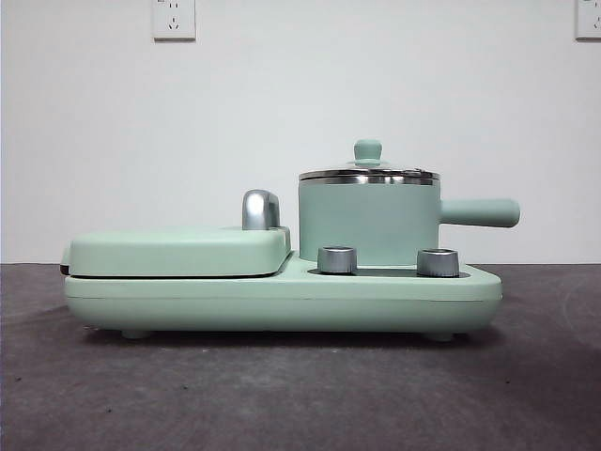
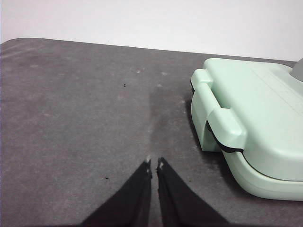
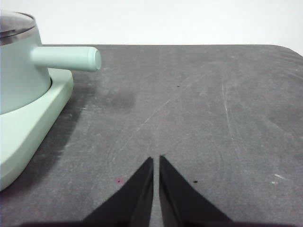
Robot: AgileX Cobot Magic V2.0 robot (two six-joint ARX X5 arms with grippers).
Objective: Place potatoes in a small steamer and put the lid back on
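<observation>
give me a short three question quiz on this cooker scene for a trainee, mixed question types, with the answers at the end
1. True or false: the round clear glass lid sits on the mint-green cylindrical steamer pot.
2. Is the left gripper holding anything: A) pot handle, B) nothing, C) lid knob?
3. Fill in: no ______ shows in any view.

Key: 1 true. 2 B; its jaws are shut over bare grey table, as are the right gripper's. 3 potato.
</observation>
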